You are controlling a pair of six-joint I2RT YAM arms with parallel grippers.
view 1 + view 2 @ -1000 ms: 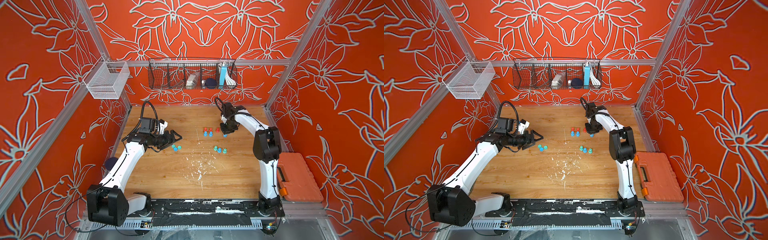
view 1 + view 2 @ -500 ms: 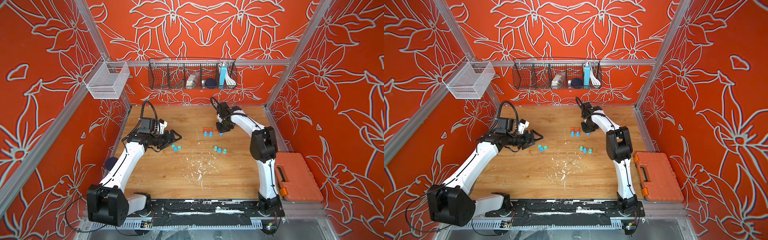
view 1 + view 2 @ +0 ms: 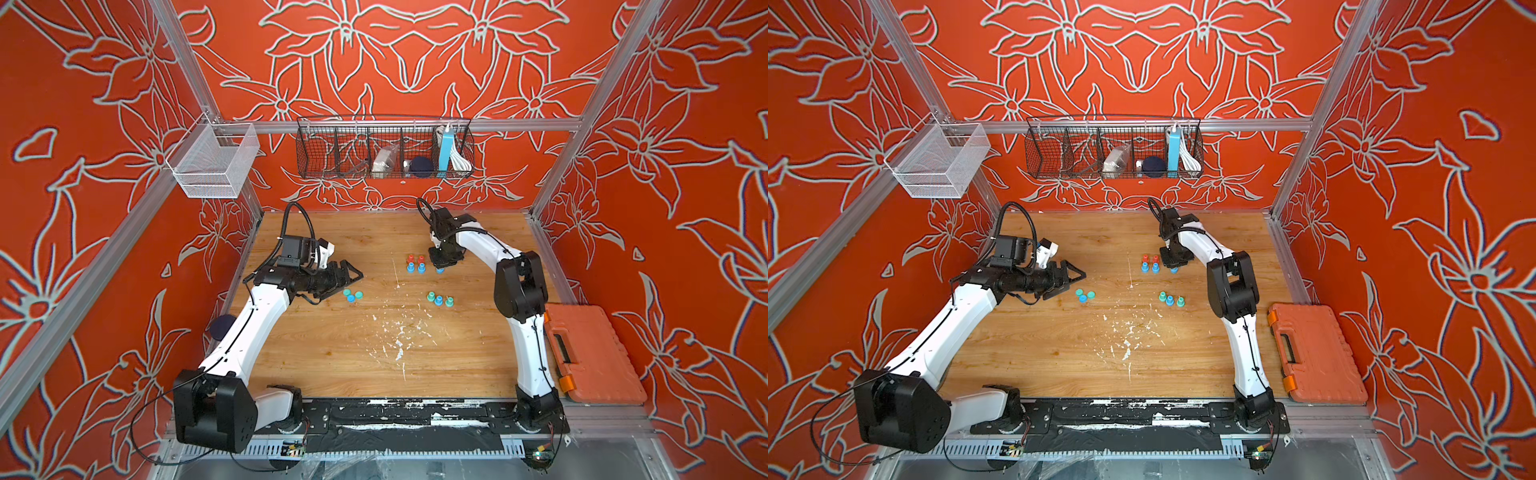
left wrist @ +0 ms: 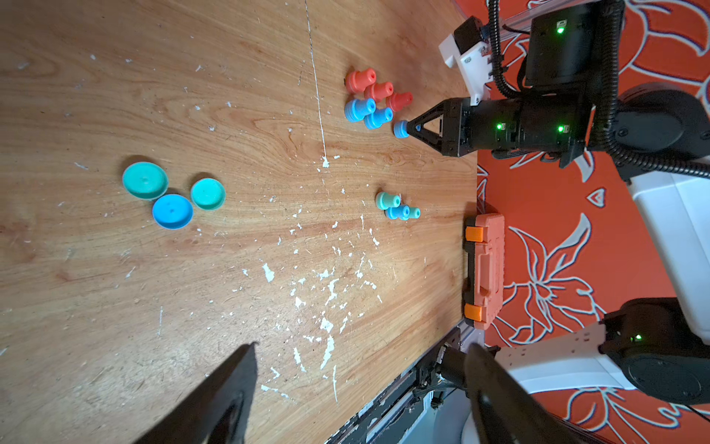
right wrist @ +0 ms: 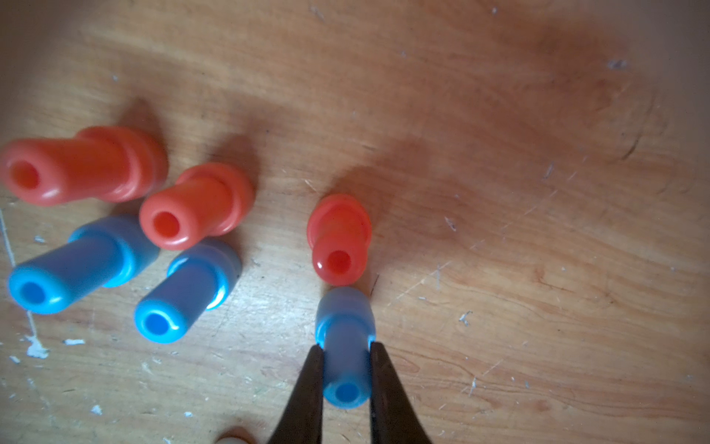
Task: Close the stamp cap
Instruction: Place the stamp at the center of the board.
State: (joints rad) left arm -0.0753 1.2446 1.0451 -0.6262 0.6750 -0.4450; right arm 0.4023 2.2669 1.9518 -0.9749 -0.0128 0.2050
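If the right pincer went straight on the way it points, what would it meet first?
The wooden table: the right pincer points straight down, shut on a blue stamp whose base would land first, probably on bare wood beside the nearest red stamp. Remaining gap unclear.

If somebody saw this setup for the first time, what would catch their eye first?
The orange floral walls hit first. Then, on the wooden table, the right gripper pinching a blue stamp beside a cluster of red and blue stamps, and three loose caps before the open left gripper.
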